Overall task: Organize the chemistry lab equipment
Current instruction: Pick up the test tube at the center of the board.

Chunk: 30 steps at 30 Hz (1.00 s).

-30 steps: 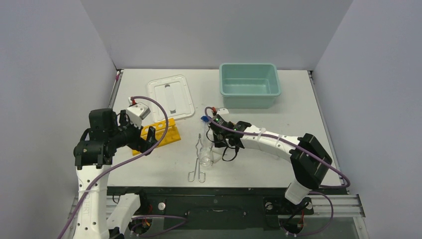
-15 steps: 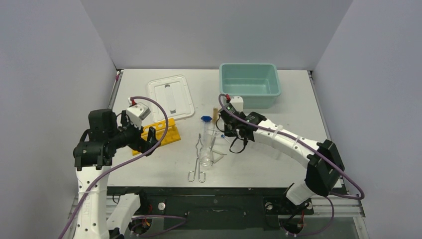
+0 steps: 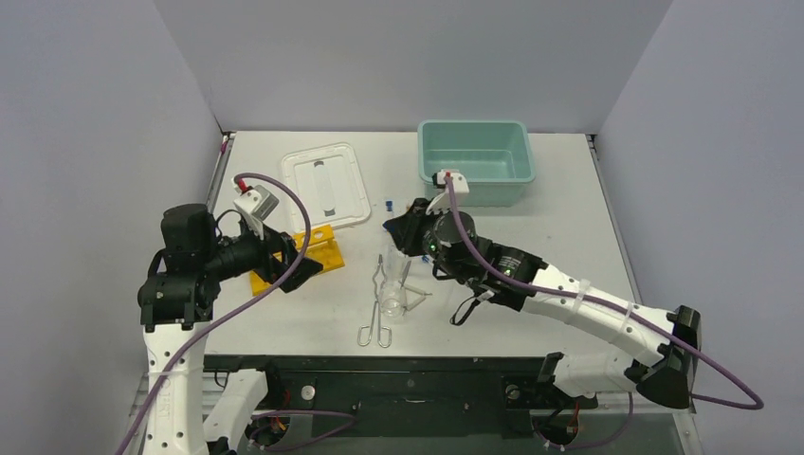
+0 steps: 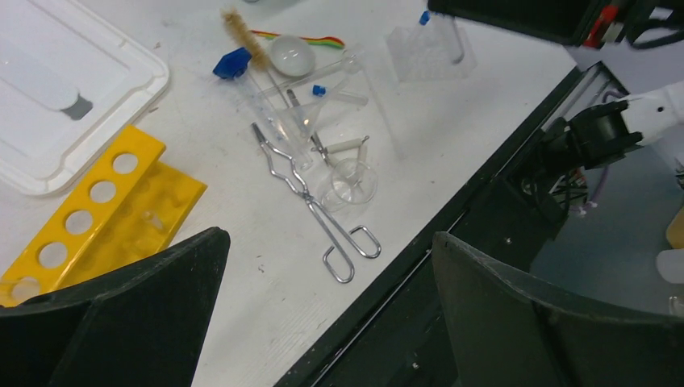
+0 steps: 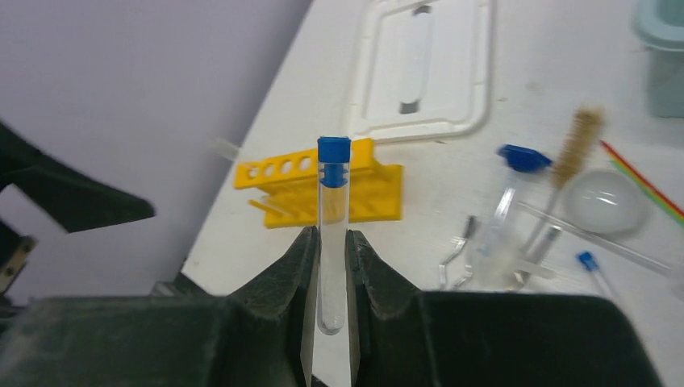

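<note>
While clamped upright between the fingers of the right gripper (image 5: 331, 266), the blue-capped vial (image 5: 333, 201) stands at centre frame of the right wrist view, with the yellow rack (image 5: 375, 187) on the table behind it. We note the left gripper (image 4: 329, 238) spread wide across the lower frame, above the tongs (image 4: 310, 201) and beaker (image 4: 348, 184).

Clear blue-capped vial (image 5: 332, 234) gripped aloft — tongs (image 4: 305, 193), beaker (image 4: 348, 184), brush (image 4: 242, 39) lie clustered near the yellow rack (image 4: 97, 210).
</note>
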{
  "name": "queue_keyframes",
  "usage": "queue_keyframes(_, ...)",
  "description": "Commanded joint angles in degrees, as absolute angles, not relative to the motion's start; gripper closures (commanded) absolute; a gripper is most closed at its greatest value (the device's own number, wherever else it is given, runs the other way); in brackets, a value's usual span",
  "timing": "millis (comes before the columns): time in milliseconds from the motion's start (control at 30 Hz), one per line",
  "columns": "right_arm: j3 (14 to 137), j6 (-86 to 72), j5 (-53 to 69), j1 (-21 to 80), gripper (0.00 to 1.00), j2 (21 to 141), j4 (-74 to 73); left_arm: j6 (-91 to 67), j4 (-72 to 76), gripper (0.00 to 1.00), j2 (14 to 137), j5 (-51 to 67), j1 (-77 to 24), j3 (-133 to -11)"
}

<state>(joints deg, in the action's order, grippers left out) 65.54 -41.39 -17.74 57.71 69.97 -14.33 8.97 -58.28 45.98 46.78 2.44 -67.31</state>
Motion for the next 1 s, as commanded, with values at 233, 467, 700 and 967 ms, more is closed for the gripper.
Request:
queue_keyframes(233, 67.9, -41.74, -21.28, 73.32, 1.0, 80.97, 20.25, 0.35, -46.74, 0.03, 43.63, 57.51, 2.46, -66.3)
queue_keyframes(467, 68.68, -41.95, -22.94, 75.65, 1.0, 83.79, 25.51, 1.6, -49.21, 0.14, 42.49, 58.75, 2.47, -64.82)
queue_keyframes(700, 68.05, -41.75, -23.37, 75.67, 1.0, 82.96, 26.3, 4.77, -52.9, 0.16, 41.88, 60.38, 2.46, -64.73)
queue_keyframes(967, 67.78, -41.96, -23.42, 74.79, 1.0, 81.92, 26.59, 7.08, -55.32, 0.15, 41.35, 60.99, 2.4, -63.55)
